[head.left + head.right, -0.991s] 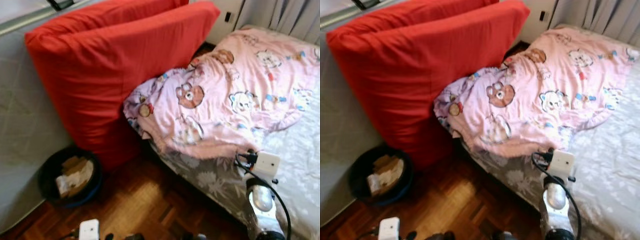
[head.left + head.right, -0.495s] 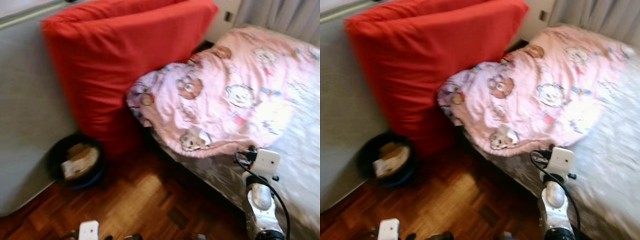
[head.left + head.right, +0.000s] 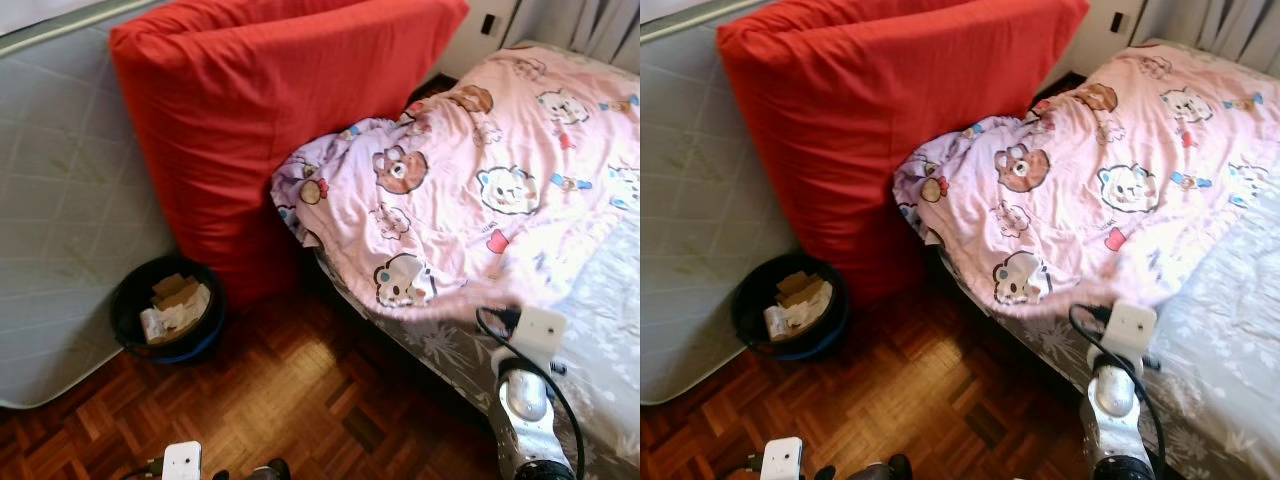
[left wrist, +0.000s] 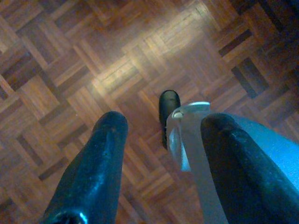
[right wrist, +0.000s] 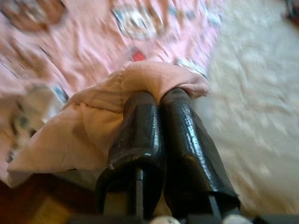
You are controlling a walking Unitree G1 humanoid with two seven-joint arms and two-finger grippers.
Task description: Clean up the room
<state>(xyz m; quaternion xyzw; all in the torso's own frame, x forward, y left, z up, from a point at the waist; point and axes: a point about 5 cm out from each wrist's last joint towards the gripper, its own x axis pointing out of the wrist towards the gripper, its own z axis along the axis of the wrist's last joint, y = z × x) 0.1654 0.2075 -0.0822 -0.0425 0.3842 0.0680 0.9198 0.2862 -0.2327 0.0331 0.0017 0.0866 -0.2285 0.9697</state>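
A pink blanket (image 3: pixel 470 190) printed with bears lies rumpled across the bed, over a grey flowered sheet (image 3: pixel 610 330). Its near edge hangs at the bed's side, just ahead of my right arm (image 3: pixel 525 400). In the right wrist view my right gripper (image 5: pixel 159 100) is shut on a fold of the blanket's pale edge (image 5: pixel 154 77). My left gripper (image 4: pixel 163 123) hangs low and open over the parquet floor (image 4: pixel 117 70), holding nothing.
A big red mattress (image 3: pixel 260 120) leans against the wall beside the bed's head. A grey quilted mattress (image 3: pixel 70 200) leans to its left. A dark round bin (image 3: pixel 167 305) with paper scraps stands on the wood floor (image 3: pixel 300 400) between them.
The camera has swung and steadied. The blanket's near edge now lies flatter and more spread out by my right arm. The left arm stays low.
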